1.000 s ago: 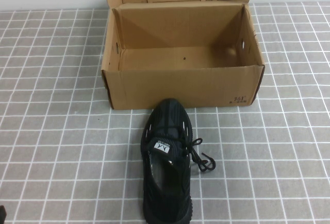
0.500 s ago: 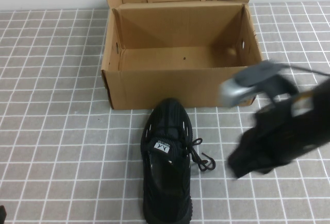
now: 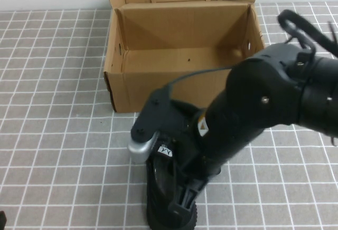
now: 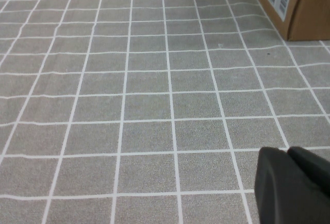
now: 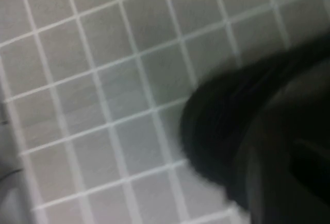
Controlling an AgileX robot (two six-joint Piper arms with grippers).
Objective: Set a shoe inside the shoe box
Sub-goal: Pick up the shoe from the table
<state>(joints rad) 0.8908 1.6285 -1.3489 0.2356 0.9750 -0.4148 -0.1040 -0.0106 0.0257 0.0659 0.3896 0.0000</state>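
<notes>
Black shoe [image 3: 158, 187] lies under the right tool [image 3: 182, 206], seemingly untouched.

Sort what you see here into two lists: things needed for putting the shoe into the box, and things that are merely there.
Needed:
- shoe, on the cloth in front of the box
- shoe box, open, nothing inside
- right gripper, well above the shoe's heel end

Merely there:
- left gripper, shut, parked low over the cloth
- checked tablecloth
</notes>
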